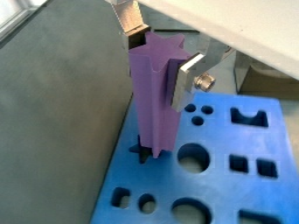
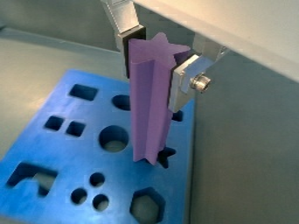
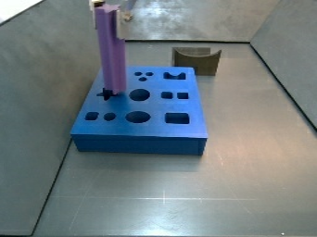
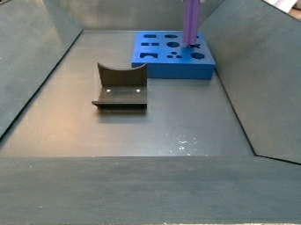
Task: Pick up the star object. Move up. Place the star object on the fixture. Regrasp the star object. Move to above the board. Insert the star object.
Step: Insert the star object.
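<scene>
My gripper [image 1: 163,59] is shut on the purple star object [image 1: 156,105] and holds it upright by its upper end, with silver fingers [image 2: 184,80] pressed on opposite sides. The peg's lower end is beside the star-shaped hole [image 1: 142,154] near one edge of the blue board [image 1: 222,140]. In both side views the star object [image 3: 107,51] is held upright just above the board [image 3: 158,106], and its tip is not yet in the hole. The dark fixture [image 3: 196,58] stands apart from the board with nothing in its notch.
The board [image 4: 165,70] carries circle, square and other cut-outs beside the star hole. Grey sloping walls [image 3: 37,83] enclose the floor on all sides. The fixture [image 4: 120,88] lies on the floor between the board and the near wall in a side view.
</scene>
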Controlling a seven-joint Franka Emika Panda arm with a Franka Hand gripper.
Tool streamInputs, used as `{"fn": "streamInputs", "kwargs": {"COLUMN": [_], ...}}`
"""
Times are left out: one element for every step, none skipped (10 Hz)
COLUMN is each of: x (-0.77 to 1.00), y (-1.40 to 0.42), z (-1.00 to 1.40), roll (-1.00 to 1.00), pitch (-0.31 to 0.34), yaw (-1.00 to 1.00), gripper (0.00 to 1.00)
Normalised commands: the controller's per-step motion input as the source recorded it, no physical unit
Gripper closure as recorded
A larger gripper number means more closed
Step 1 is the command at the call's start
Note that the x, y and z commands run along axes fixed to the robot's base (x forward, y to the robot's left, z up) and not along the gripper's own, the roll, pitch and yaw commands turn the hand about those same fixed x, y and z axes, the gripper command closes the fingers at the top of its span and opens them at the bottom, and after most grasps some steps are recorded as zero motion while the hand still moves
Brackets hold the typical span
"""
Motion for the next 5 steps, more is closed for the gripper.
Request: {"fn": "streamInputs", "kwargs": {"x": [-0.33, -0.30, -0.17, 0.00, 0.13], "y": [0.00, 0.04, 0.00, 0.00, -0.02], "z": [0.00, -0.08, -0.23, -0.22, -0.18], "roll": [0.00, 0.01, 0.00, -0.02, -0.05], "pitch": [-0.020, 0.000, -0.017, -0.016, 0.000], "yaw": [-0.27, -0.18, -0.08, -0.08, -0.15], "gripper": [1.00, 1.00, 1.00, 1.00, 1.00]}}
